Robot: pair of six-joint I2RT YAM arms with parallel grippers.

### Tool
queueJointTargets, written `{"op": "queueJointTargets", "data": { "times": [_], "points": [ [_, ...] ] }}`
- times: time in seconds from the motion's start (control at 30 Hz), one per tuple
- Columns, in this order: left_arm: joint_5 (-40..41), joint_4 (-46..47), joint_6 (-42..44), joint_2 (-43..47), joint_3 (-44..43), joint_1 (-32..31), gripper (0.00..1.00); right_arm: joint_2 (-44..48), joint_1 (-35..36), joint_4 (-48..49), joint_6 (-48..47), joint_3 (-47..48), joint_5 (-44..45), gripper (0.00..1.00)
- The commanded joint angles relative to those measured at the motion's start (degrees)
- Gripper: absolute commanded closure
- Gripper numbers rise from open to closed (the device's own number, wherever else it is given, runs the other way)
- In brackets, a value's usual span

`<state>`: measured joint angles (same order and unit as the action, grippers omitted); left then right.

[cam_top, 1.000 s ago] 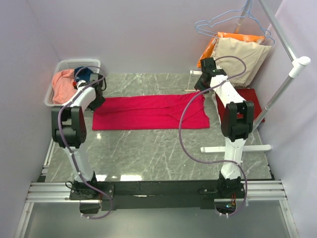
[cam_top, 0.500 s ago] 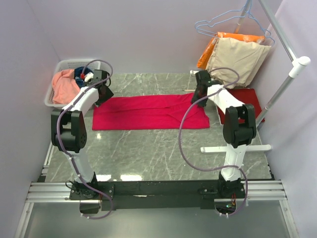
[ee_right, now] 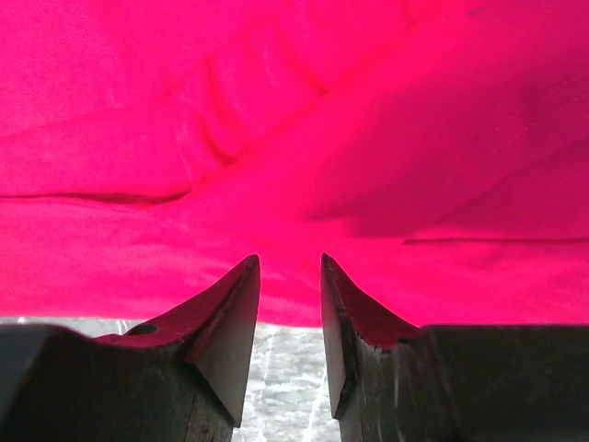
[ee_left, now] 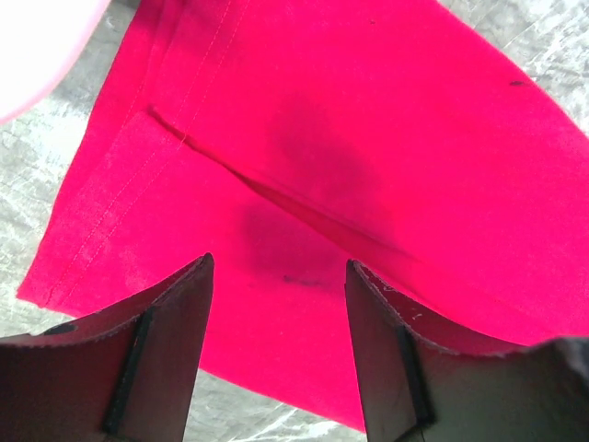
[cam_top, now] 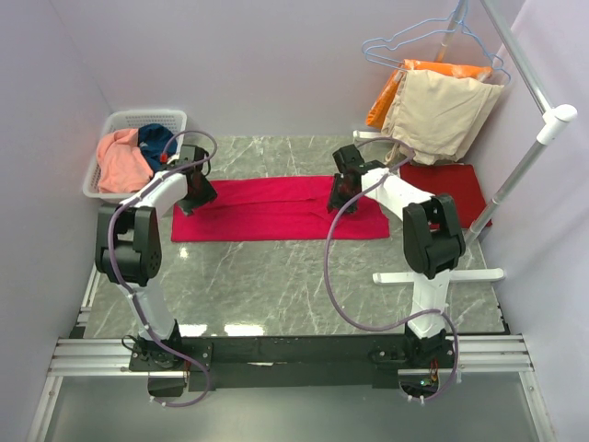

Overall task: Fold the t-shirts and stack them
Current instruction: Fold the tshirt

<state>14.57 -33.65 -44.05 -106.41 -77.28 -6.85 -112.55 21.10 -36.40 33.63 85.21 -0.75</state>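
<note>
The bright crimson-red t-shirt lies flat on the marble table, folded into a long strip. My left gripper hovers over its left end, jaws partly open and empty. In the left wrist view the shirt fills the frame beyond my left gripper. My right gripper is over the strip's right part. In the right wrist view the right gripper stands narrowly open with nothing between the jaws, above the shirt's edge. The darker red t-shirt lies at the right. The salmon-pink t-shirt and teal-blue t-shirt sit in the basket.
A white basket stands at the back left. A white garment rack rises at the right, its foot on the table. Beige and orange garments hang on wire hangers at the back right.
Both grippers have moved from the shirt's far corners inward and nearer, over the cloth: the left to the right, the right to the left. The shirt lies as before.
</note>
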Motion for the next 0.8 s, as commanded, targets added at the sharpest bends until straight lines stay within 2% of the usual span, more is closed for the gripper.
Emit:
{"op": "queueJointTargets", "data": {
  "times": [0.0,0.27,0.77],
  "points": [
    [-0.07,0.87,1.34,3.84,0.37,-0.27,0.36,-1.88,-0.1,-1.12,1.26,2.94,0.67,0.59],
    [0.02,0.95,1.86,3.67,0.63,-0.27,0.36,-1.27,-0.01,-2.97,2.5,0.22,4.53,0.59],
    [0.81,0.51,1.78,3.05,0.72,-0.27,0.36,-2.93,0.87,-5.52,3.55,-0.74,4.45,0.59]
  ]
}}
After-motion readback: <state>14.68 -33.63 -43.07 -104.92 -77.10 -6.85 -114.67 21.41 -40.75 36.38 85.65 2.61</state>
